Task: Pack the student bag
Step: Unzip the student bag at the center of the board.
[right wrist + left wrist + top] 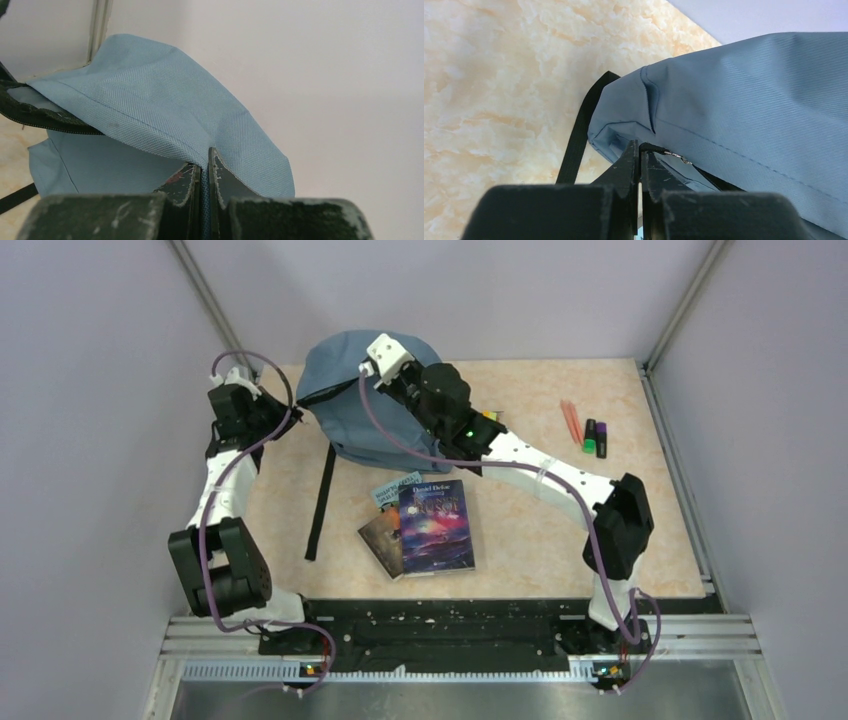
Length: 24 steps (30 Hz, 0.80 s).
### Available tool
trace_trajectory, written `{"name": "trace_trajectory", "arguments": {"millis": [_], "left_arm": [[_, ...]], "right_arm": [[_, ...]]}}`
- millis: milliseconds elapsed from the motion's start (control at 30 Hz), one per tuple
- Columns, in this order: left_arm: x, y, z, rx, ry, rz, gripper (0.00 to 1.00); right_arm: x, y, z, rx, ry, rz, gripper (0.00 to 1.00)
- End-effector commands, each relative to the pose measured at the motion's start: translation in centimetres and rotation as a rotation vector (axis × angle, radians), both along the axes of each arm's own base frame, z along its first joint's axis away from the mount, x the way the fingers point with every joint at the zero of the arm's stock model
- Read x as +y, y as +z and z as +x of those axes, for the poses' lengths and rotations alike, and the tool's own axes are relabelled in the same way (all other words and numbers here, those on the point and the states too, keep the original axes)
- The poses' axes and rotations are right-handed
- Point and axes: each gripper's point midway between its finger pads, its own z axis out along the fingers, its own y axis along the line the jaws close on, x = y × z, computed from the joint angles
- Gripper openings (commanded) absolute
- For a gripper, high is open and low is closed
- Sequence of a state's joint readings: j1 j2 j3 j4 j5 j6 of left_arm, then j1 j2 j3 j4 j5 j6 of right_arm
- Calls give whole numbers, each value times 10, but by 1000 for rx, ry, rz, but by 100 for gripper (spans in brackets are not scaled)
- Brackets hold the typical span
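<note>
The student bag (345,400), a dusty-blue fabric backpack, lies at the back of the table, left of centre. My left gripper (293,416) is at its left edge, and in the left wrist view the left gripper (640,146) is shut on the black zipper pull (659,149) beside the bag (749,100). My right gripper (374,377) is over the top of the bag. In the right wrist view the right gripper (204,156) pinches a fold of the bag's blue cloth (150,110), lifted beside the open black zipper edge (40,117).
A dark-covered book (436,526) lies on top of two others (384,540) in the middle of the table. Orange pencils (571,421) and two highlighters (596,438) lie at the right. A black strap (322,502) trails from the bag toward the front. Walls enclose the table.
</note>
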State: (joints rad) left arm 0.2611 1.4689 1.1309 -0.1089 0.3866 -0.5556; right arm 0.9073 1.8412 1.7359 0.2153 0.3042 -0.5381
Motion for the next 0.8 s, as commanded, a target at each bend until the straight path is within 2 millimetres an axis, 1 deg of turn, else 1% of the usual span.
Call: {"name": "trace_trajectory", "arguments": {"millis": [0,100,200,267,333,400,467,567,633,667,700,733,767], "left_arm": [[17,-15,5,30,17,49,0],[11,-24,10,34,-24,27,0],[13,-41,15,67,-38,35,0],[11,-47,18,77,-54,34,0],[8,-47,19,69,-69,33,0],[4,-42,19,51,-86,37,0],[1,-35,19,31,-101,43,0],[0,-19,16,-12,-107,70,0],[1,-4,13,-49,-112,114,10],[3,5,10,-59,-116,148,17],[4,20,5,-82,-118,194,29],[7,35,1,-110,-109,245,36],[10,47,-5,-133,-92,289,41]], "right_arm": [[-36,83,-12,-82,-19,181,0],[-32,82,-16,-68,12,192,0],[-31,80,-19,-54,23,203,0],[-32,79,-18,-47,25,206,0],[-31,77,-20,-42,32,208,0],[-31,76,-21,-39,35,205,0],[-31,75,-21,-36,32,202,0],[-33,74,-20,-32,22,194,0],[-34,72,-18,-25,12,193,0],[-36,72,-17,-22,2,194,0],[-37,69,-15,-13,-9,190,0],[-38,69,-14,-7,-13,192,0],[-39,67,-12,2,-18,191,0]]}}
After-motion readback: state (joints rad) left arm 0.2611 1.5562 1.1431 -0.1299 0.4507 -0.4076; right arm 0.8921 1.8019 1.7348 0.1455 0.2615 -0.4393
